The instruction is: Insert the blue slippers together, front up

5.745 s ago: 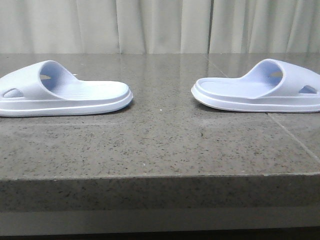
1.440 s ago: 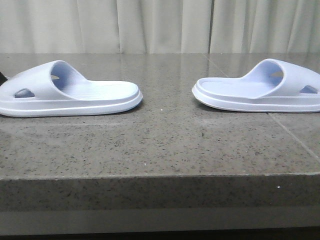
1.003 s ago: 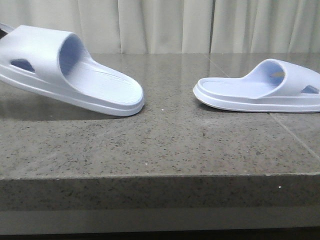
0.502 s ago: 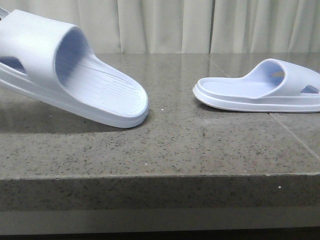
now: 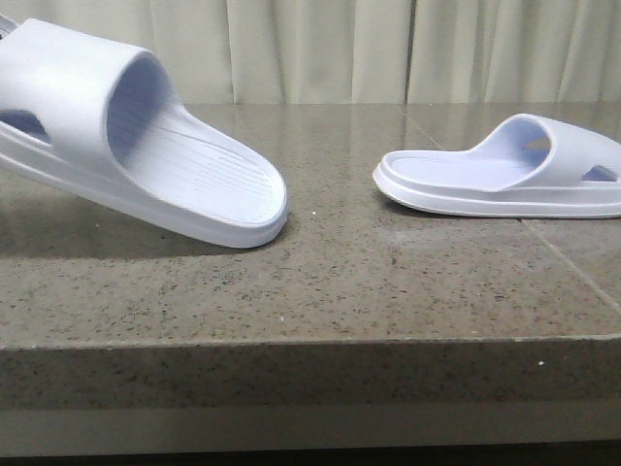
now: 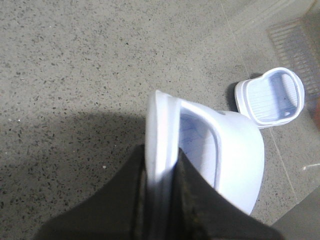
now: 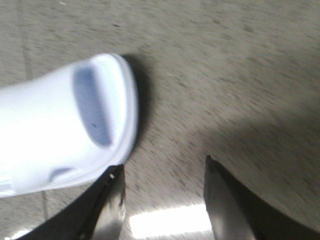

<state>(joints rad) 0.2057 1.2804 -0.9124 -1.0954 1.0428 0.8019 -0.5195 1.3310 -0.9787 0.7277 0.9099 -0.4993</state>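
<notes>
Pale blue foam: the left slipper (image 5: 136, 146) is held tilted off the stone table (image 5: 320, 282), clamped at its edge by the left gripper (image 6: 161, 192). The right slipper (image 5: 505, 175) lies flat to the right, heel leftward (long axis left-right). The right gripper (image 7: 162, 205) is spread, empty, just beside it.

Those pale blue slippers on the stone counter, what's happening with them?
The robot's left tool is clamped on the toe-end rim of the left slipper, holding it raised and tilted, heel end pointing down near the counter. The right slipper lies flat on the counter, untouched; the right tool hangs open beside it. The two slippers are apart, not yet fitted together.
</notes>
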